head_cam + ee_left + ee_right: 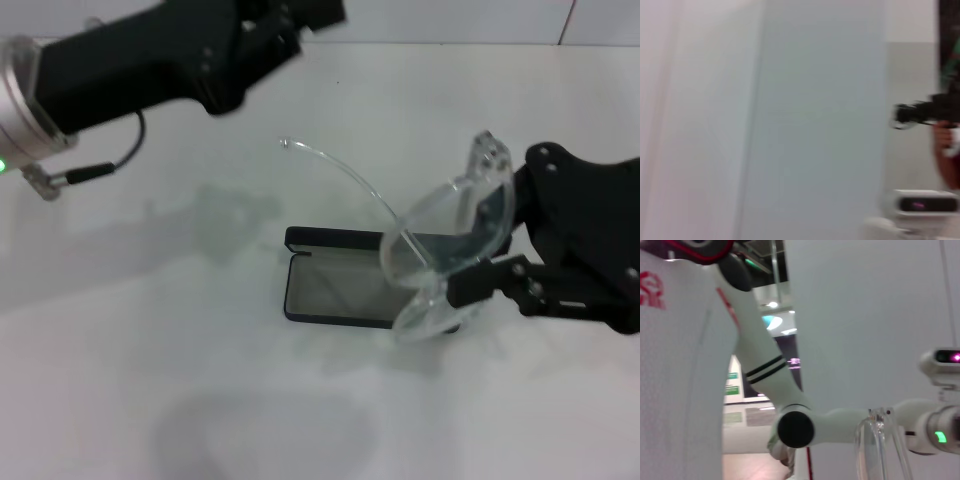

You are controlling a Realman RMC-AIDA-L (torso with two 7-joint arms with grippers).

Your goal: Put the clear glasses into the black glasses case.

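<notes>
Holding: the right pincer point(470, 290) is pinched on the clear glasses point(450, 235), gripping the front frame near its lower edge, above the right end of the black glasses case point(345, 285).
Glasses heading: tilted up on end, with the lens front standing steeply over the case; one long clear arm sweeps up and away toward the far left, its tip hanging free in the air over the table point(150, 330).
Case: lies open on the table, its long axis running left to right, grey lining facing up, the raised lid along the far edge.
Contact: the lowest part of the glasses shows at the near right corner of the case; whether it touches cannot be told.
Left pincer: up at the top middle of the head view, well apart from the case; whether it is spread or pressed together cannot be told.
Right wrist view: shows a piece of the clear frame against the robot's white arm, neither case nor table.
Left wrist view: blurred pale surfaces, with a person's hand, a black device and a camera at the right; none of the task's things.
</notes>
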